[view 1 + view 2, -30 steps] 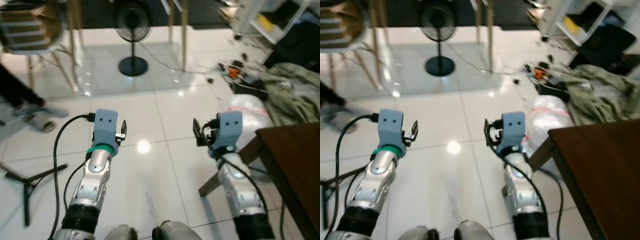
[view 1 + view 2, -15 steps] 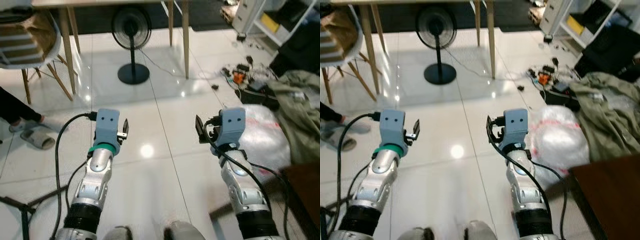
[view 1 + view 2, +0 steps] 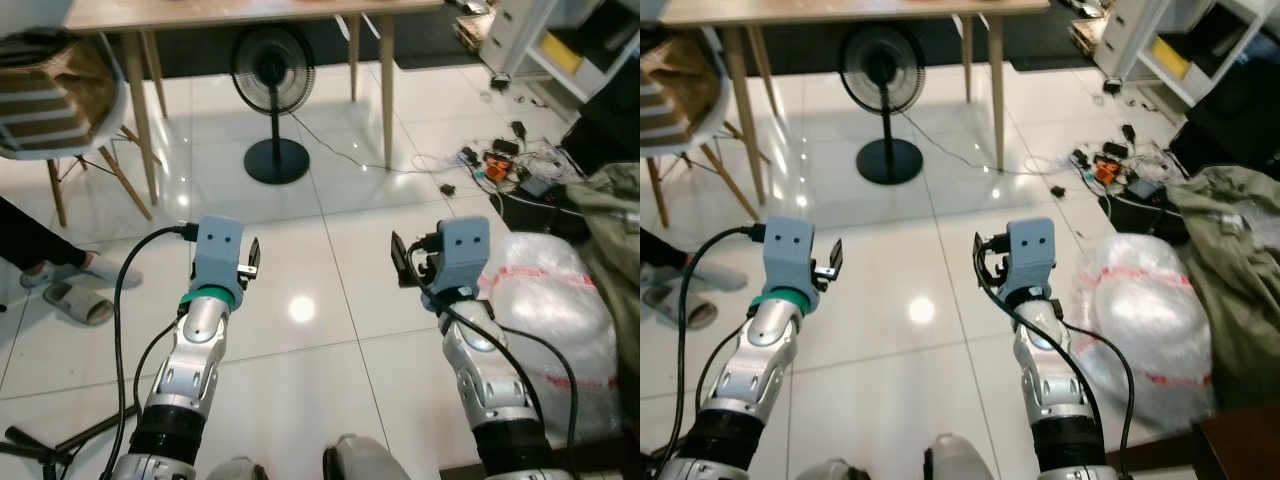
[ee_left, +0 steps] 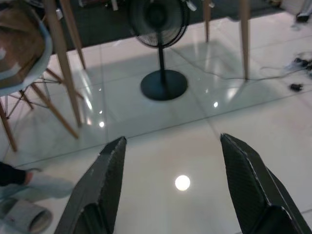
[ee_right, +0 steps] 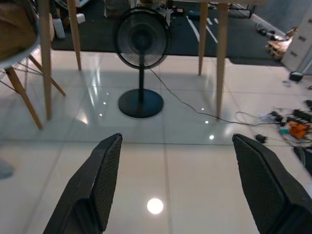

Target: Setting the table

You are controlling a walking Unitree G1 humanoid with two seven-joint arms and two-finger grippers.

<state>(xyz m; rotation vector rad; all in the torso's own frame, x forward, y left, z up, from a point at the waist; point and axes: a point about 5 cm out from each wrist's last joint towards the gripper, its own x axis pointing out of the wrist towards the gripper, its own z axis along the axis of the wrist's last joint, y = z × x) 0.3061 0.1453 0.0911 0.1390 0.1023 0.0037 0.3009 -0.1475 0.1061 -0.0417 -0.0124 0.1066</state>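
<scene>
You had both arms raised in front of you over glossy white floor tiles (image 3: 330, 330) with ceiling lights mirrored in them. Left hand (image 4: 170, 187) was spread wide, nothing between its textured black fingers (image 4: 105, 185). Right hand (image 5: 178, 183) was spread wide too and carried nothing; same cross-hatched black fingers (image 5: 105, 178). Each silver arm ended in a boxy blue-grey wrist housing, with a black cable looping off the left one.

Ahead of you stood the desk (image 3: 250, 10), a pale wooden top on slim tapered wooden legs. No tableware could be made out on it from here. Under it, between the legs, stood a black pedestal fan (image 3: 274, 100) with a round wire cage, thin pole and flat disc base, its cord trailing across the tiles.

To your left sat a chair (image 3: 55, 110) with a white moulded shell and splayed wooden legs. Near it, a person's foot in a grey slipper (image 3: 75, 300) rested on the floor.

To your right lay a bulging translucent plastic bag (image 3: 1150, 320) with red print, just beside crumpled olive fabric (image 3: 1235, 260). A tangle of cables (image 3: 500, 165) sat beyond, near a white shelf unit (image 3: 560, 40).
</scene>
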